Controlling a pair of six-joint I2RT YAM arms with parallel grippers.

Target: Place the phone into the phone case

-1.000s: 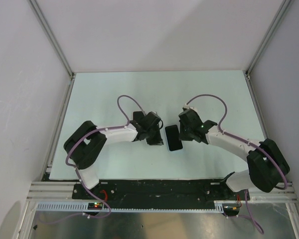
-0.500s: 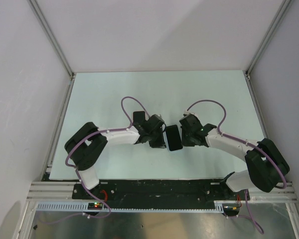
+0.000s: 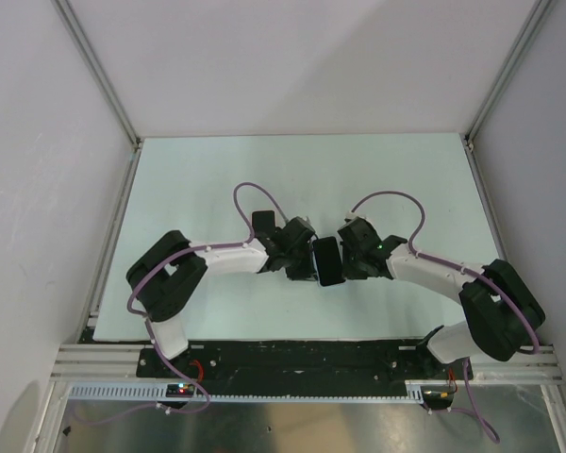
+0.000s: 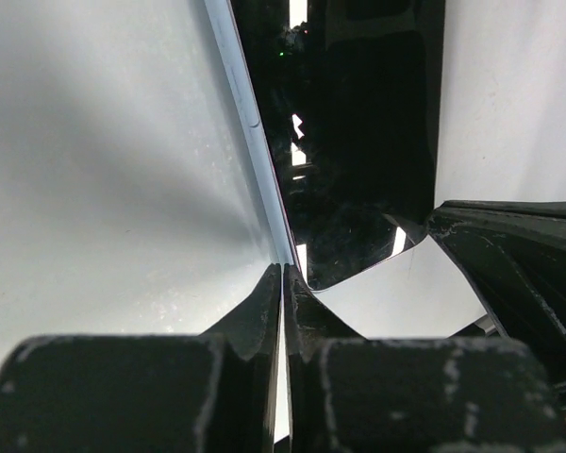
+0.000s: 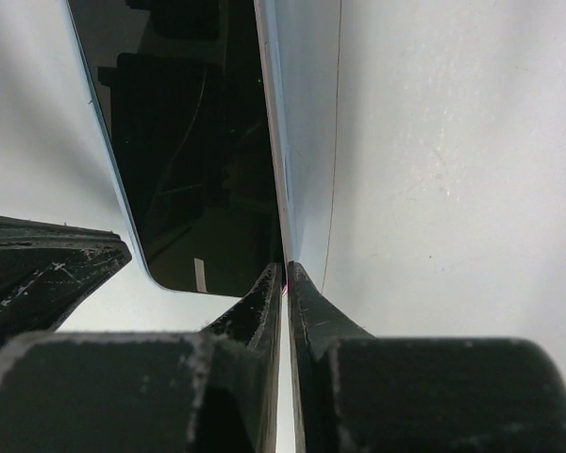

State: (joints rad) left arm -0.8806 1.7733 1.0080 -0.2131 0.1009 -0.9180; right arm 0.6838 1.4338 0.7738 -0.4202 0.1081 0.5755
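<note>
From above, the phone [image 3: 328, 261] is seen on the worktop [image 3: 264, 170], flanked closely by the left hand [image 3: 307, 267] and right hand [image 3: 347, 262]. At the left wrist, the hand is narrowed to a slit at the phone case [image 4: 250, 123] rim. At the right wrist, the same is seen at the opposite rim. Seating is judged under way; pressing the rims home is called for next.

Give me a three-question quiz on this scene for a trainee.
1. True or false: the left gripper has its jaws wide open.
2. Pick one: the phone lies A) between the left gripper and the right gripper; B) left of both; C) right of both.
3. Fill in: the case, seen as a rim along the phone's edge, is light ____.
Key: 1 false; 2 A; 3 blue.
</note>
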